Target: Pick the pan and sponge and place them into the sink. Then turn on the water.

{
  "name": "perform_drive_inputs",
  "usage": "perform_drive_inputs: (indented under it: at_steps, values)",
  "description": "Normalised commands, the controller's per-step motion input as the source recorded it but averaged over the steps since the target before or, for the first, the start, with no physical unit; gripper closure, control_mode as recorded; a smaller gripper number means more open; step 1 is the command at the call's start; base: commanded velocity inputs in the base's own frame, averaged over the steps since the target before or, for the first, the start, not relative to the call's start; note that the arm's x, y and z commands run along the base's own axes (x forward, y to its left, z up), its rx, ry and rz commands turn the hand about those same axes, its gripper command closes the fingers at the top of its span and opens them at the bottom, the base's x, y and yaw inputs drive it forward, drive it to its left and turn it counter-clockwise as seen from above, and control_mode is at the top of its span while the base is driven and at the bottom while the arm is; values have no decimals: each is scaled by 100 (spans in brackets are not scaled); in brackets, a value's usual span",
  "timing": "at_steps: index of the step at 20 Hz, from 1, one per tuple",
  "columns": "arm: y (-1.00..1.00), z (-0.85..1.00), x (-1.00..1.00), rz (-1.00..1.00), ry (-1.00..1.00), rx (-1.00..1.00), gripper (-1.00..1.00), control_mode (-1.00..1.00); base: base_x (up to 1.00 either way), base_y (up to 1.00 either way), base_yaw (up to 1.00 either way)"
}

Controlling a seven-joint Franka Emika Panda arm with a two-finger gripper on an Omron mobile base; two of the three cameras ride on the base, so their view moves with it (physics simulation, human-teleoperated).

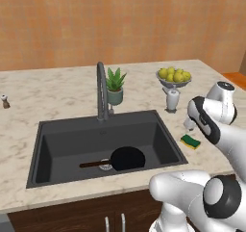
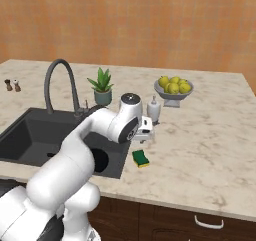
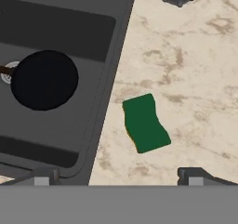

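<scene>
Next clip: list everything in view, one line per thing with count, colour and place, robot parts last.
sink: one, dark grey, set in the counter
tap: one, dark grey, arched, behind the sink
pan: one, black, brown handle, in the sink over the drain
sponge: one, green top and yellow side, on the counter right of the sink
potted plant: one, green, beside the tap
fruit bowl: one, grey, yellow fruit, back right
soap dispenser: one, white, before the bowl
shakers: two, far left
counter: one, beige marble
gripper: one, open, above the sponge

bare counter (image 3: pixel 195 79) all round sponge (image 3: pixel 145 123), sink (image 3: pixel 111 79) rim close beside it, soap bottle (image 2: pixel 153 108) well behind
</scene>
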Motion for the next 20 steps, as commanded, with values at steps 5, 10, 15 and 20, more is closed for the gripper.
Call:
perform_drive_inputs:
  at_steps: [5,10,15,20]
  values:
    - [-27,-30,15,0,0,0,-100,-100,0,0,0]
    - [-7,-23,16,0,0,0,-100,-100,0,0,0]
    - [-11,-21,19,0,0,0,-100,-100,0,0,0]
    - [-1,-13,28,0,0,0,-100,-100,0,0,0]
